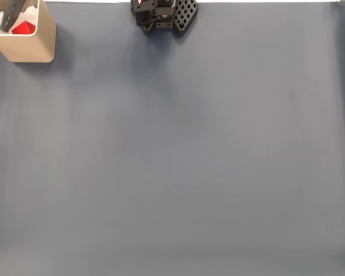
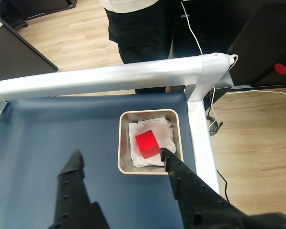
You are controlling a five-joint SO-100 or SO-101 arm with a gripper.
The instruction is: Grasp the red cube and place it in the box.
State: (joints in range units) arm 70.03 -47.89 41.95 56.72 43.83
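Red cube [image 2: 147, 144] lying on white paper [image 2: 157, 131] inside the tan box [image 2: 120, 143] at the blue tabletop's [image 2: 52, 133] corner, black fingers [image 2: 72, 167] spread apart and empty above the box, near its front rim

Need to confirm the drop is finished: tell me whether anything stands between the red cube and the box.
Nothing does. In the wrist view the red cube already lies on the white material inside the box, and the open tool holds nothing.
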